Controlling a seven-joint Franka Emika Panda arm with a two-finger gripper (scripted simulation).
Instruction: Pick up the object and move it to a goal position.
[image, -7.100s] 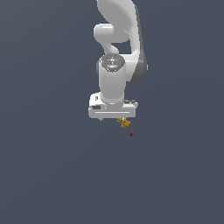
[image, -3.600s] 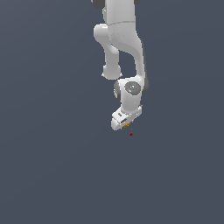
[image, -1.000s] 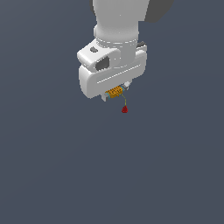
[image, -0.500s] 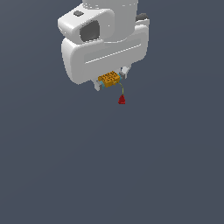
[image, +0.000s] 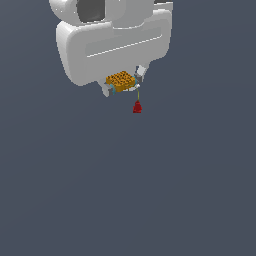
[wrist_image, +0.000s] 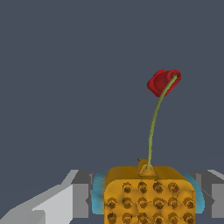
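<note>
One orange block (image: 120, 80) clamped between jaws, red flower-like end on its green stem; plain grey-blue backdrop.

A: What is carrying things here?
B: A flat slate-blue ground (image: 125, 200) is filling the exterior view from edge to edge, even in tone; whether it is acting as a floor or a tabletop, I cannot tell
A: And the wrist view?
B: The same plain ground (wrist_image: 65, 65) is spreading there
A: Is anything lying on it?
B: The held object's small red end (image: 137, 106) is showing against it; whether it is resting on it, I cannot tell
</note>
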